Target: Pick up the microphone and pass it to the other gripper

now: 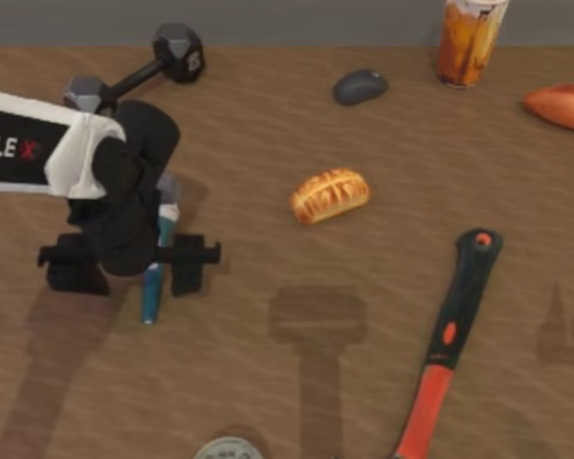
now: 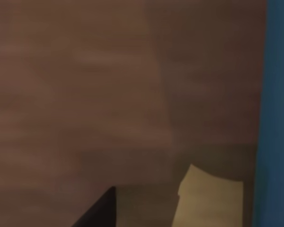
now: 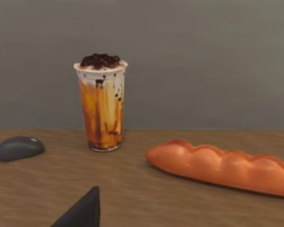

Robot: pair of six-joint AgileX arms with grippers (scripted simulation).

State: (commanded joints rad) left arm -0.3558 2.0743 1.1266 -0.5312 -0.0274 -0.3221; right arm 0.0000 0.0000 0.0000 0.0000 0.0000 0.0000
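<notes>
Top view: the left gripper (image 1: 153, 263) is hanging low over the table (image 1: 383, 287), fingers spread wide, the microphone (image 1: 159, 258) lying between them, untouched. Whether the right gripper (image 3: 80, 213) is spread, I cannot tell.

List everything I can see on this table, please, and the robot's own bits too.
microphone: one, teal handle, left side, between the left gripper's fingers
dumbbell: one, dark grey, far left
computer mouse: one, dark grey, far middle
bread loaf: one, golden, centre
drink cup: one, orange, far right
long bread: one, orange, right edge
hammer: one, orange and black, near right
left gripper: black, over the microphone
right gripper: black fingertip only
</notes>
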